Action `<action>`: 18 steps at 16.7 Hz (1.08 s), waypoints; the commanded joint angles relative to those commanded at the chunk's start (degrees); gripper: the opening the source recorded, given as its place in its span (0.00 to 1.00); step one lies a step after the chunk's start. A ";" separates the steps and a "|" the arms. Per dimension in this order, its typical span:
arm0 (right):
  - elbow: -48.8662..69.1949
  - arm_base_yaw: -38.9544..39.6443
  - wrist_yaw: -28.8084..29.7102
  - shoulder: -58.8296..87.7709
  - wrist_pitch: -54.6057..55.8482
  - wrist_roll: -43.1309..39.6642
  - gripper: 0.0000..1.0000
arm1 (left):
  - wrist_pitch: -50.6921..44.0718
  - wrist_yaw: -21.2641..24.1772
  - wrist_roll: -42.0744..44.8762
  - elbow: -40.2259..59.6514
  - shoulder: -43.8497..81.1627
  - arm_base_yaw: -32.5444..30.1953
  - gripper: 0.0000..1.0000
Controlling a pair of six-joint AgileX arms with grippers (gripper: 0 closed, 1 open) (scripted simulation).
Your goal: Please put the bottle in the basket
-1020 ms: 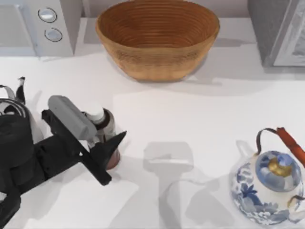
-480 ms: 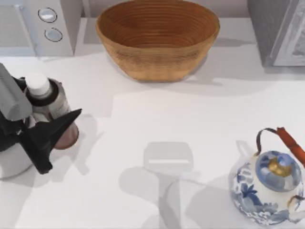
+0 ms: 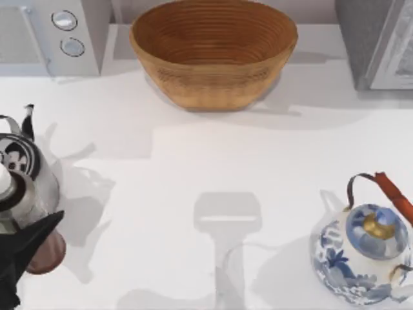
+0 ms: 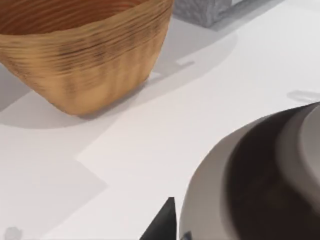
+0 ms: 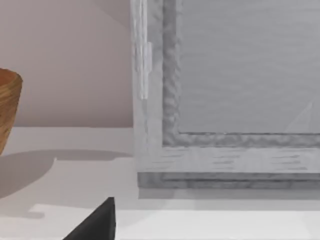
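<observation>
The bottle [image 3: 27,213], with a silver band and a reddish-brown base, hangs tilted at the table's far left front, just in front of the kettle. My left gripper [image 3: 22,248] is shut on it, one black finger [image 3: 35,236] crossing its lower body. In the left wrist view the bottle [image 4: 260,175] looms close, with a fingertip [image 4: 162,225] beside it. The tan woven basket [image 3: 213,51] stands at the back centre, well away from the bottle, and its ribbed side shows as the basket [image 4: 80,55]. My right gripper [image 5: 95,225] is out of the top view, facing the back right appliance.
A silver-and-black kettle [image 3: 16,155] stands at the left edge, right behind the bottle. A blue-and-white teapot [image 3: 364,255] sits at the front right. A microwave [image 3: 51,32] is at the back left and a grey appliance [image 3: 381,39] at the back right.
My left gripper has carried the bottle left, then toward the front left corner, uncovering the kettle. The basket and teapot have not moved.
</observation>
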 joint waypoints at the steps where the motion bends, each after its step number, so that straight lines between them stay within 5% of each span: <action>1: 0.00 0.00 0.00 0.00 0.00 0.00 1.00 | -2.07 0.68 0.21 -0.56 -1.64 1.07 0.00; 11: 0.00 0.00 0.00 0.00 0.00 0.00 1.00 | -4.50 -0.16 -0.60 0.20 -1.50 0.68 0.00; 14: 0.00 0.00 0.00 0.00 0.00 0.00 1.00 | -4.02 -7.03 -4.19 7.05 5.41 -5.52 0.00; 18: 0.00 0.00 0.00 0.00 0.00 0.00 1.00 | -1.92 -22.54 -11.02 22.52 21.41 -16.90 0.00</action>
